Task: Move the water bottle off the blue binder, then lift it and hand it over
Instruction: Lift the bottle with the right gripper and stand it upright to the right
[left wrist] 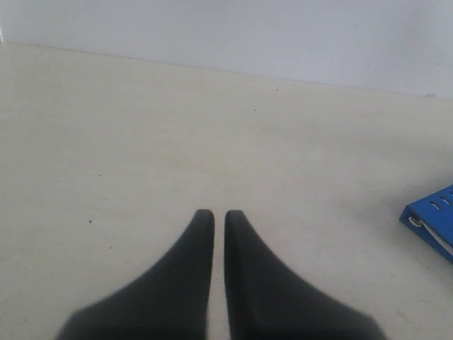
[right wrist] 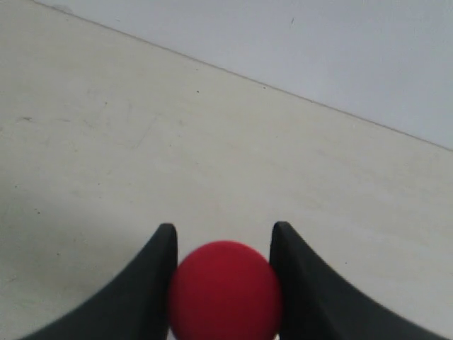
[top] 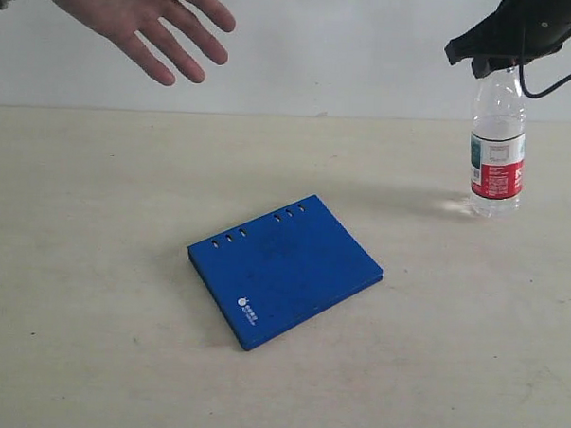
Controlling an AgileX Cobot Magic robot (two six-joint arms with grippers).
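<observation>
The water bottle stands upright on the table at the right, well clear of the blue binder, which lies flat mid-table. My right gripper comes down from above and is shut on the bottle's top; the exterior view hides the cap behind the fingers. In the right wrist view the red cap sits squeezed between both fingers of that gripper. My left gripper is shut on nothing above bare table, out of the exterior view. A corner of the binder shows beside it.
A person's open hand reaches in at the upper left, palm turned toward the camera. A pale wall runs behind the beige tabletop.
</observation>
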